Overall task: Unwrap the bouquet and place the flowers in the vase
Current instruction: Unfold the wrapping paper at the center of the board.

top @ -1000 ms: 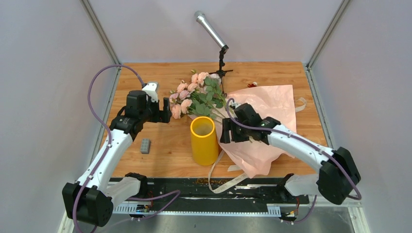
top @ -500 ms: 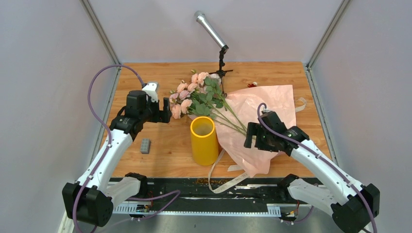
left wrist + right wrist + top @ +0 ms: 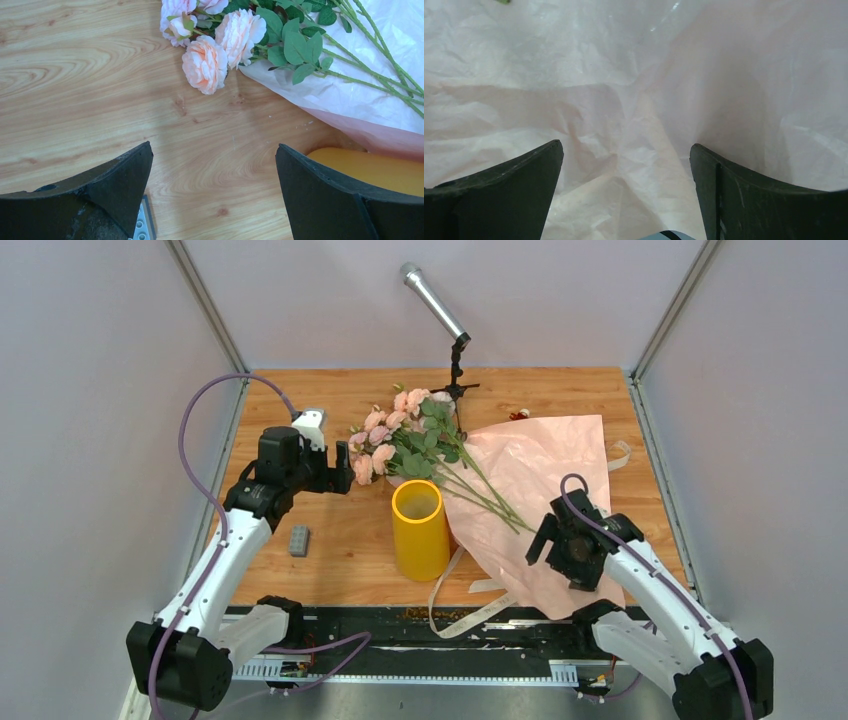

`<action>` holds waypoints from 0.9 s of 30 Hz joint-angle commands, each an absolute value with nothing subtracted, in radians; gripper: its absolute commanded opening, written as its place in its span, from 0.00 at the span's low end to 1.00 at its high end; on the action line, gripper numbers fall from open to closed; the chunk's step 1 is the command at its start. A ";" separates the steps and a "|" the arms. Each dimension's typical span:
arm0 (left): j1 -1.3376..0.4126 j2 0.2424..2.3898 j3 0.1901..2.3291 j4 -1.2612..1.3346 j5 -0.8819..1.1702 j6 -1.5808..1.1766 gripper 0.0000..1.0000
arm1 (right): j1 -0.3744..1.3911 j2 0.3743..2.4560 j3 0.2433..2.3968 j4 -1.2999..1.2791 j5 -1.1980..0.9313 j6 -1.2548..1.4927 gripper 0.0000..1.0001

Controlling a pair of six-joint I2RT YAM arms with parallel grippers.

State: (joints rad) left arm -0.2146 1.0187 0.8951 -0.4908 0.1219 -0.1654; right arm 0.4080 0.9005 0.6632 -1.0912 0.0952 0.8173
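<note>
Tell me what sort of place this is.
Probably a robot recording booth: plain grey walls close in a wooden table, and a microphone on a stand sits at its far edge.

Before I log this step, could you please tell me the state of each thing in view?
Wrapping paper: opened out flat.
Ribbon: untied, lying loose.
Vase: upright, no flowers inside.
Flowers: lying across the paper, not in the vase.
Left gripper: open, empty.
Right gripper: open, empty, over the paper.
</note>
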 commanded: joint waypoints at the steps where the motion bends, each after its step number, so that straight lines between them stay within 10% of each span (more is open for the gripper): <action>1: -0.210 1.004 0.900 -0.474 0.144 -0.158 1.00 | 0.364 0.891 0.631 -1.134 0.149 0.917 1.00; 27: -0.210 0.994 0.895 -0.463 0.130 -0.140 1.00 | 0.277 0.817 0.751 -1.067 0.193 0.759 1.00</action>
